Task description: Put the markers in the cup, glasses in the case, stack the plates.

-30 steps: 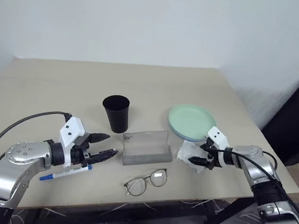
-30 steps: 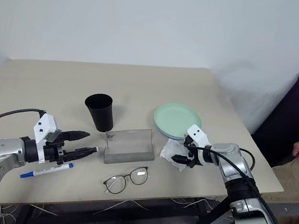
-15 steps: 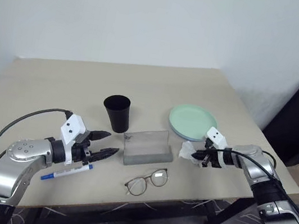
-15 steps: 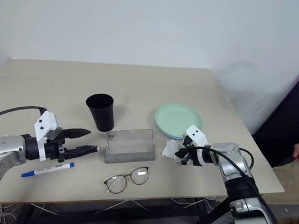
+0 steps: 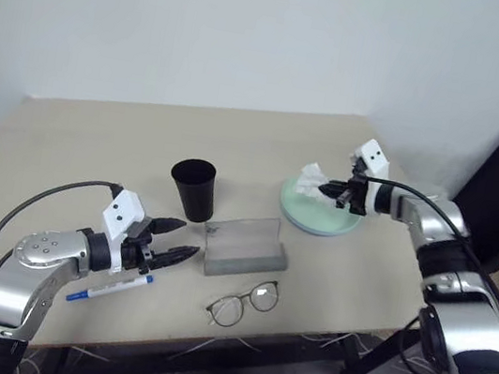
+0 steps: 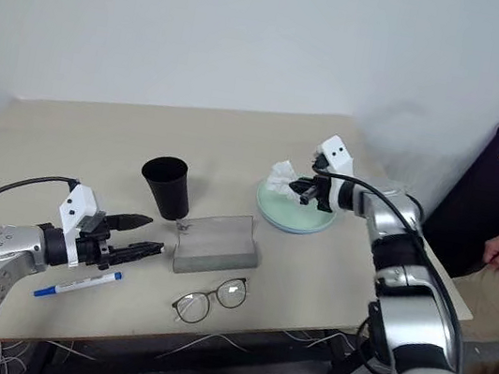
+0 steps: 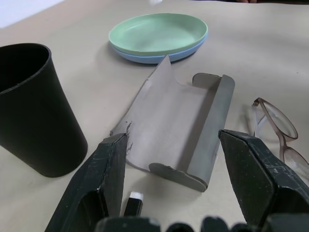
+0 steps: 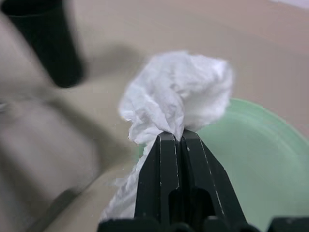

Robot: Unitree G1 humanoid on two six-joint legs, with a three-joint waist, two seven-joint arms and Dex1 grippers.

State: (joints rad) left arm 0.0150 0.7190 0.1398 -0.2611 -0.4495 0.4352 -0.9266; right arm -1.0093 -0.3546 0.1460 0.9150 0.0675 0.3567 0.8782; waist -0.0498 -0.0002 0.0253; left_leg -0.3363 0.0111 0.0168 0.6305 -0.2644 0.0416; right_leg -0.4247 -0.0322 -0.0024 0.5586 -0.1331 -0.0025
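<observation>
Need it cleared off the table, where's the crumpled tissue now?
The tissue is pinched in the right pincer, held above the far-left rim of the stacked plates.

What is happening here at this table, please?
A humanoid robot is tidying a table. Its right hand is shut on a crumpled white tissue, held above the stacked plates, mint green on light blue. Its left hand hangs open near the open glasses case, above a blue-capped marker lying on the table. The glasses lie in front of the case, not yet inside. The black cup stands upright behind the case.
</observation>
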